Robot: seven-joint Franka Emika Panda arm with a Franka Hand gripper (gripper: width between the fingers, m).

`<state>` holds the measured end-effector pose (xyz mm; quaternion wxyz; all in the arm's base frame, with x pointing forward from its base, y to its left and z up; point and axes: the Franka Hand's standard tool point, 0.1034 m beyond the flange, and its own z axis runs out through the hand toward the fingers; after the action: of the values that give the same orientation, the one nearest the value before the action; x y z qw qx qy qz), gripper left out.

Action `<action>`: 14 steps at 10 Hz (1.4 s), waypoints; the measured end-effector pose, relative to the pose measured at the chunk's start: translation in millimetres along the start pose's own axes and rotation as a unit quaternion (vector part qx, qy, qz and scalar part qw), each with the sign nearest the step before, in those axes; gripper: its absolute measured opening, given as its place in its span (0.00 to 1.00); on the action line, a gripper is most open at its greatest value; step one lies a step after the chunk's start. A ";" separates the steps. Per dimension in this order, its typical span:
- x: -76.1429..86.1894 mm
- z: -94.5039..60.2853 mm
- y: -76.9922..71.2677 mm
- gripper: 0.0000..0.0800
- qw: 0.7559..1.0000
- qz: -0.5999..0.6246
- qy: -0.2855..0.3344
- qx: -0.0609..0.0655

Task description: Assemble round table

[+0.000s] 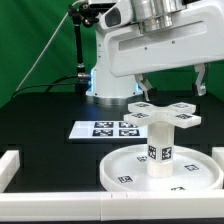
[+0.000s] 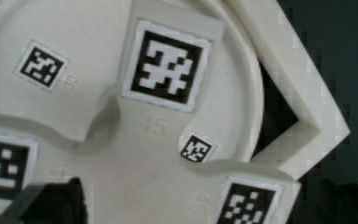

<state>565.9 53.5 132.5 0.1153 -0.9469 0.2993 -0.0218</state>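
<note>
Above the round disc [image 1: 160, 172], the leg [image 1: 159, 140] stands upright at its centre with the cross-shaped piece [image 1: 164, 114] sitting on top. Just over that cross hangs the gripper [image 1: 172, 88], its fingers spread wide, holding nothing.

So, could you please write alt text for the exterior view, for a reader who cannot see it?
A white round table stands assembled upside down on a black surface: cross-shaped piece atop a short leg rising from a rimmed disc. The robot's open tool hovers just above the cross, and the marker board lies behind the disc.
</note>
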 end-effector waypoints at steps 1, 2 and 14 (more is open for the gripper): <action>0.2 0.0 0.2 0.81 1.000 -0.024 0.000 0.000; 2.2 -0.9 1.4 0.81 0.993 -0.116 0.002 -0.007; 17.0 5.5 -13.1 0.81 0.705 -0.704 -0.069 -0.050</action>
<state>587.9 55.3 129.7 0.0393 -0.8857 -0.4624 -0.0161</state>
